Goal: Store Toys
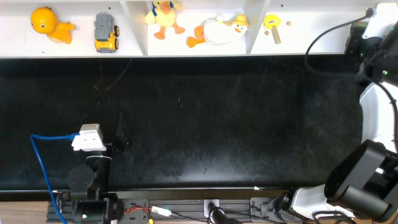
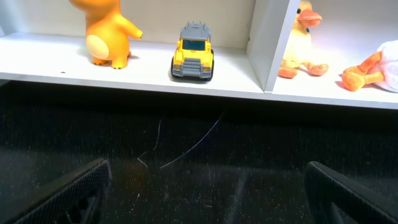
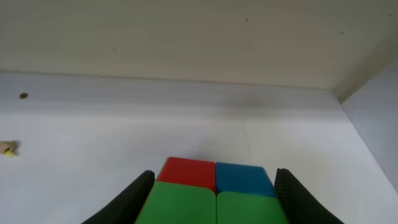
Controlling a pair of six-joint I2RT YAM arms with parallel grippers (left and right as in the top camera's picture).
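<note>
In right end effector (image 3: 214,178), block (image 3: 214,196), red-blue end toward shelf (image 3: 186,118).

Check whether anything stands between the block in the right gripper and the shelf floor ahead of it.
Nothing visible does. The multicoloured block sits between the fingers of the right gripper, and the white shelf floor beyond it is bare. A small yellow item lies far off to one side.

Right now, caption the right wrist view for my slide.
Right arm's fingers hold a multicoloured block inside a white shelf compartment.
</note>
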